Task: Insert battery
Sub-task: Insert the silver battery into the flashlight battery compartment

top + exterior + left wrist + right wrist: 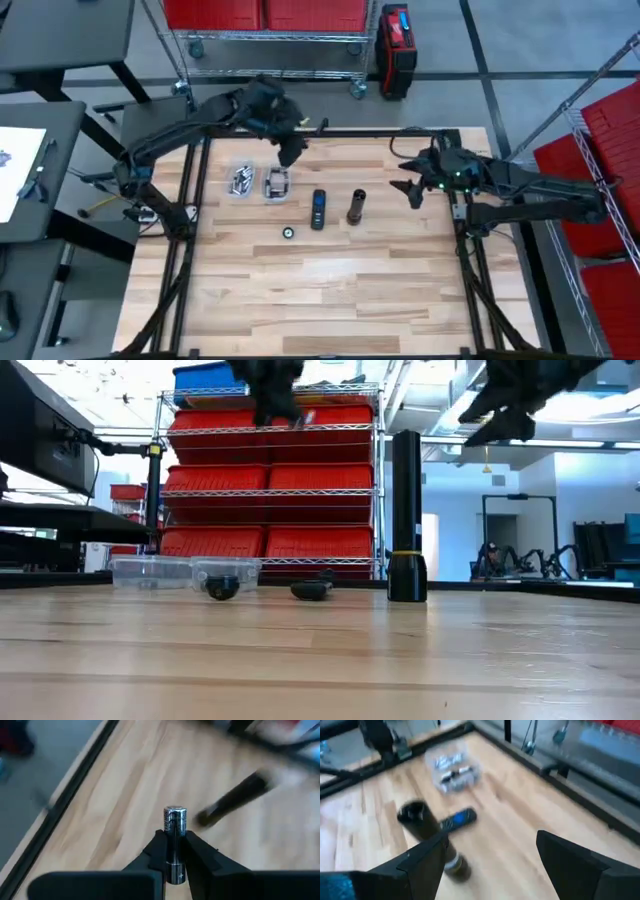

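While the battery (174, 837) is clamped between the fingers of the left gripper (290, 150), it's held up in the air above the far side of the table (330, 290), roughly over the two clear trays (258, 182), so nothing has been inserted yet. About half the cell is seen sticking out past the fingertips in the left wrist view, so the hold looks fairly short.

The flashlight body (355, 206) is stood upright near the middle of the table, open end up as far as can be judged from the right wrist view. The right gripper (412, 186) is hung just beside it, jaws spread wide, nothing held. A small remote-like device (318, 209) is laid between the trays and the flashlight, and a little round cap (288, 233) is sat closer to the front.

What could go sideways from here:
- The flashlight isn't steadied by anything. If the battery is brought down off-centre and the rim gets clipped, the tube could easily be tipped over.
- If the cell is tilted in the fingers, it could be jammed at the mouth or dropped early and rolled off.
- Polarity can be checked by the plus mark on the cell's lower end, but it could still be put in the wrong way round.
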`<state>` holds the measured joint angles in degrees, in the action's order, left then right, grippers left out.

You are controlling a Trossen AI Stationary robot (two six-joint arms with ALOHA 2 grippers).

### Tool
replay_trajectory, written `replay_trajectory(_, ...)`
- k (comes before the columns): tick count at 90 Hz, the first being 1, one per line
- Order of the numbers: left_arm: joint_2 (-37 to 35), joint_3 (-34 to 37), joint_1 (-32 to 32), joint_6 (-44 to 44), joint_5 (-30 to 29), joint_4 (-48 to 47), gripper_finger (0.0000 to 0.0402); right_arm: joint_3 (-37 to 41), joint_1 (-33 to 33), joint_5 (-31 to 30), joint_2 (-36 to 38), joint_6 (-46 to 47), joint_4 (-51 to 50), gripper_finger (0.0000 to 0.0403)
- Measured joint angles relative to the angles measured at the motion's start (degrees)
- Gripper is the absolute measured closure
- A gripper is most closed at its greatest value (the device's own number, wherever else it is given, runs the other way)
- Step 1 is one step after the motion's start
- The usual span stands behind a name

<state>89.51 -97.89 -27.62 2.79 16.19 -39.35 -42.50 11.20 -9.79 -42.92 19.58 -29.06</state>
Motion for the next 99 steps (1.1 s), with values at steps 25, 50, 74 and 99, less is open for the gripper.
replay_trajectory(25, 0.08, -2.84, 5.03, 3.69, 3.34, 8.60, 0.0381, 16.48, -5.08, 3.94, 1.08, 8.34, 22.90, 0.0108)
replay_trajectory(50, -0.76, -5.37, 5.93, 4.97, 3.25, 5.43, 0.0382, 26.06, -11.29, -3.53, -0.82, 3.33, 33.00, 0.0106)
replay_trajectory(74, -0.78, -5.68, 5.93, 6.07, 3.20, 5.59, 0.0383, 29.03, -11.86, -4.17, -12.66, -6.20, 49.96, 0.0106)
replay_trajectory(99, -0.78, -5.68, 5.93, 5.01, 3.18, 5.79, 0.0383, 28.97, -10.52, -3.94, -29.60, -8.27, 69.41, 0.0106)
